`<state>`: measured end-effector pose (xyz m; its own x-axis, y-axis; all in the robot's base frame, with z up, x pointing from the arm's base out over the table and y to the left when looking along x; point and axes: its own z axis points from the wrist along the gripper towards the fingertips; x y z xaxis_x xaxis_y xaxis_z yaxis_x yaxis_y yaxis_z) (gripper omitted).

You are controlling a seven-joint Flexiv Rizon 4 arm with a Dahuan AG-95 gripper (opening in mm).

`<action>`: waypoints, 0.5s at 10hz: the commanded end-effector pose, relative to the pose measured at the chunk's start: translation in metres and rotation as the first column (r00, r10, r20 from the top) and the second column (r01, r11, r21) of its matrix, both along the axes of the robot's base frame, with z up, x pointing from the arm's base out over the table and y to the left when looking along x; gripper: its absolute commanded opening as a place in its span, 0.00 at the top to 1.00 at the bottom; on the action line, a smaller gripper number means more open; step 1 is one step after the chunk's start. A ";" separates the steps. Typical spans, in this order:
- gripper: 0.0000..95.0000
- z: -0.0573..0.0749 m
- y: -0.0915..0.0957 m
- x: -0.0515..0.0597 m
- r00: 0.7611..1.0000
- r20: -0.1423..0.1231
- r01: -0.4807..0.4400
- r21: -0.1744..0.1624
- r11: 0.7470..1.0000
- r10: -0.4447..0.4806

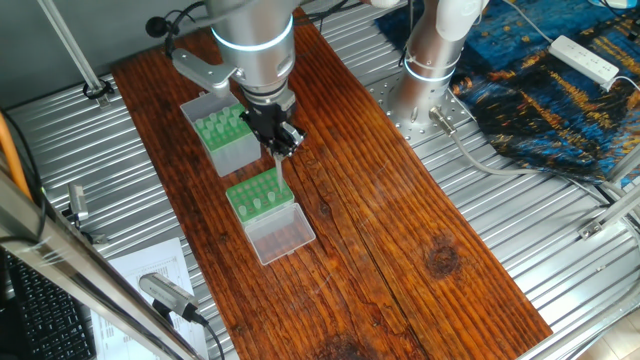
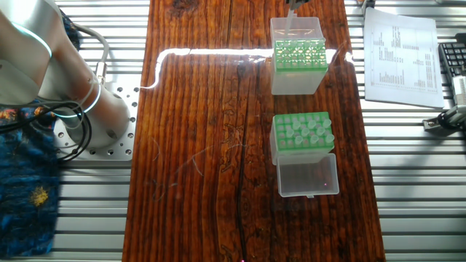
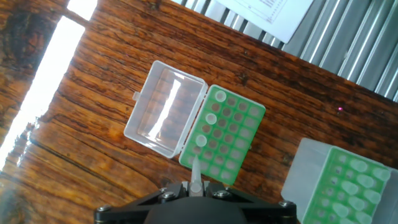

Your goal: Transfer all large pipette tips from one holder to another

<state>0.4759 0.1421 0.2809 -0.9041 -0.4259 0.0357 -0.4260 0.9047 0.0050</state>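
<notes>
Jaws pinched narrow on one large pipette tip (image 1: 282, 166), holding it by its wide end. The tip hangs straight below the jaws with its long axis vertical and its narrow end down. In the hand view the tip (image 3: 196, 176) runs away from the jaws, tapering toward the rack.

- Tip: pale, whitish, translucent cone with a smooth wall.
- Tall green-topped rack (image 1: 285, 190): directly under the jaws. It has a flat plate with a grid of round holes. In the hand view, the narrow end of the held tip sits over the rack (image 3: 239, 134) edge, in the row of holes nearest the hinge. I cannot tell whether it has entered a hole.
- Three seated tips (image 3: 211, 118): in that same row, ahead of the jaws, upright, open wide ends up, showing as pale rings.
- Clear lid (image 3: 165, 109): beyond that row, hinged to the rack and swung open above the desk (image 1: 400, 230). It is a glossy, shallow rectangular tray.
- Second box (image 1: 235, 152): just beside the jaws, on the side away from the lid. It has frosted grey walls and a green holed top. It is partly filled with upright tips (image 1: 222, 125), wide ends up.
- Desk: dark, reddish wood planks with strong grain and a visible knot.
- Printed paper sheet (image 3: 267, 15): well beyond the rack, on ribbed metal.
</notes>
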 end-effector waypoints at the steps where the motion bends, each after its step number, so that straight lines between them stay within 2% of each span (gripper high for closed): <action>1: 1.00 -0.001 0.000 0.000 1.000 -0.004 -0.004 0.000 1.000 0.004; 5: 1.00 0.003 0.002 -0.003 1.000 -0.002 -0.007 0.004 1.000 0.007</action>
